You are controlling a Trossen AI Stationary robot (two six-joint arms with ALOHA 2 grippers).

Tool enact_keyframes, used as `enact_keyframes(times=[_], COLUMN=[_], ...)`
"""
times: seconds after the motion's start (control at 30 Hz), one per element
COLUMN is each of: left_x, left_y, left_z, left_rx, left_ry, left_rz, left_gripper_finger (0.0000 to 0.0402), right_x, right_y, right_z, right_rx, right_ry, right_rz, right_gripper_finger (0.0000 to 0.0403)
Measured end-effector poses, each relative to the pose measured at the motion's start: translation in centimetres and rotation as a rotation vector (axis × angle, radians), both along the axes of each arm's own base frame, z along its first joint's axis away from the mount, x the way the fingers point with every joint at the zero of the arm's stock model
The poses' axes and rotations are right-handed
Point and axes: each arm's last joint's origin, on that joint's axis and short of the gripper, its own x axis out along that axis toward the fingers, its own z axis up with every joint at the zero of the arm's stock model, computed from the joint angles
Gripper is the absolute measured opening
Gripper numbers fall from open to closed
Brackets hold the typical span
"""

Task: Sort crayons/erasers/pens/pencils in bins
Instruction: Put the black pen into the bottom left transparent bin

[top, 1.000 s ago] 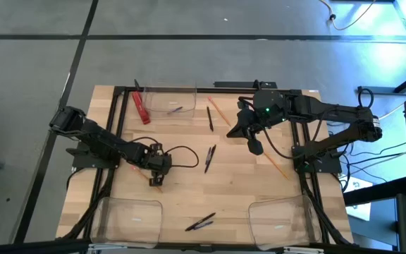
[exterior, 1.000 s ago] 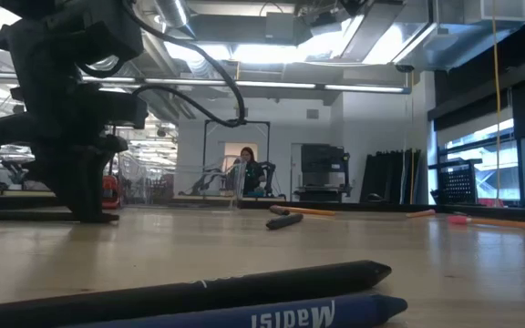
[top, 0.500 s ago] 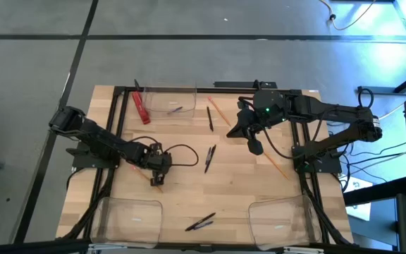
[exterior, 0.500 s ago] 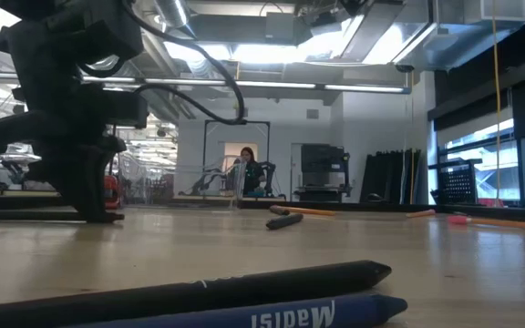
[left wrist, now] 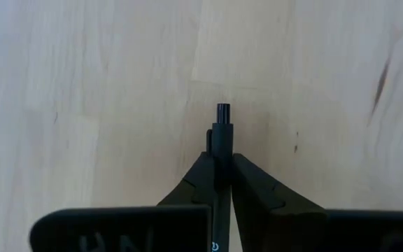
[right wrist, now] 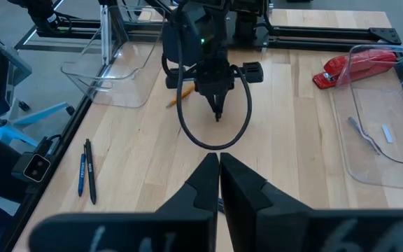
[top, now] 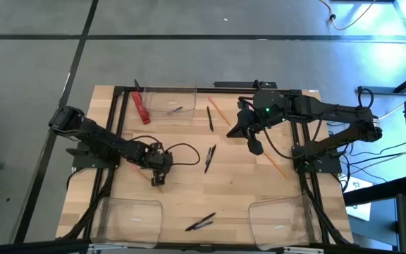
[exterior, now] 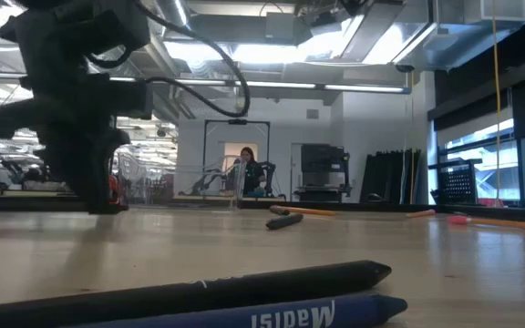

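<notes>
Left gripper (left wrist: 220, 168) is clamping a black pen (left wrist: 222, 136) above the table (top: 245, 190); carrying it to a bin (top: 127, 217) comes next. Right gripper (right wrist: 219, 168) is waiting, clenched empty.

Counting by kind from the high view.

Bins: I am counting three: one at the far edge (top: 171, 101), two at the near edge (top: 127, 217) (top: 279, 219).

Pens: I am counting four: two loose mid-table (top: 209, 118) (top: 210, 159), one at the near edge (top: 204, 219), and a fourth pen (left wrist: 222, 129) clamped in the left tool (left wrist: 220, 159).

Pencils: I am seeing three (top: 218, 109) (top: 278, 164) (top: 157, 180).

Crayons: I am counting one blue crayon (exterior: 272, 317) for certain. A small stick (top: 175, 110) in the far bin is too small to tell.

Red flat item (top: 142, 108): one.
</notes>
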Motion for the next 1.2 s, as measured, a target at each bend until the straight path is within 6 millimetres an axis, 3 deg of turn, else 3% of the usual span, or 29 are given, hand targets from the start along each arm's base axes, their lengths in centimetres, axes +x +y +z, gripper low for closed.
enact_keyframes(times=[0.27,0.83,1.2], left_x=[1.0,2.7,2.0], left_y=[-0.3,-0.9,-4.5], left_z=[2.3,9.8,12.4], left_rx=[0.005,-0.008,-0.074], left_ry=[0.016,0.036,-0.006], left_rz=[-0.001,0.058,0.082], left_gripper_finger=[0.0018,0.0016,0.0016], right_x=[0.0,0.0,0.0], right_y=[0.0,0.0,0.0], right_z=[0.0,0.0,0.0], right_rx=[0.000,0.000,-0.002], right_ry=[0.000,0.000,-0.001], right_rz=[0.000,0.000,0.002], right_gripper_finger=[0.0017,0.0017,0.0017])
